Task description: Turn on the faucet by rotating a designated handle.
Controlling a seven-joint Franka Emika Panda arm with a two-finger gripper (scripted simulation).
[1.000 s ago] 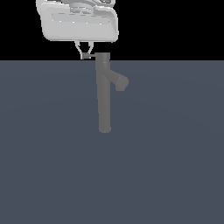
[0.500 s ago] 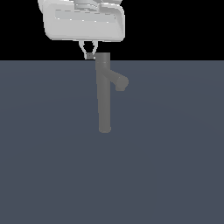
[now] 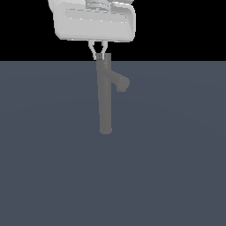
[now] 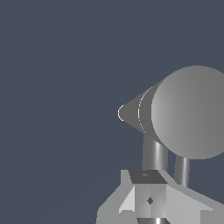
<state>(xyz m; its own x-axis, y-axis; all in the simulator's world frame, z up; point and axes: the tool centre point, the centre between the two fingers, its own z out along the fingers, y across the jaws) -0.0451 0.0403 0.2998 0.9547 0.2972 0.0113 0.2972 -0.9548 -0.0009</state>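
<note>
I see the faucet (image 3: 104,95) standing straight up on the dark grey floor (image 3: 176,167). It is a tall thin grey post. Its short fat spout (image 3: 120,81) sticks out from the upper part of the post toward the exterior view's right and points a little down.

My gripper (image 3: 99,54) hangs right above the top of the faucet. Its two thin fingers (image 3: 93,49) point down and lean in toward each other. Their tips sit at the faucet's top cap, a bit to the exterior view's left of the middle of the post. The fingers look close together, but I cannot tell if they are squeezing anything or just touching the cap.

In the wrist view the faucet's round top (image 4: 192,111) fills the space next to my gripper, and the spout (image 4: 131,113) pokes out from below it. Two shiny rods (image 4: 155,153) run between the faucet and the gripper's pale body (image 4: 151,199): the thick one is the spout, and the thin one on the right is the handle.

A second ago the big white body of the arm (image 3: 95,22) was further toward the exterior view's left of the faucet. It has slid over, and the fingers have come in to the cap. The faucet's post and spout have not moved, but its thin handle has swung round with the fingers.

The arm reaches straight down over the faucet, with its wide white body flat and level.
</note>
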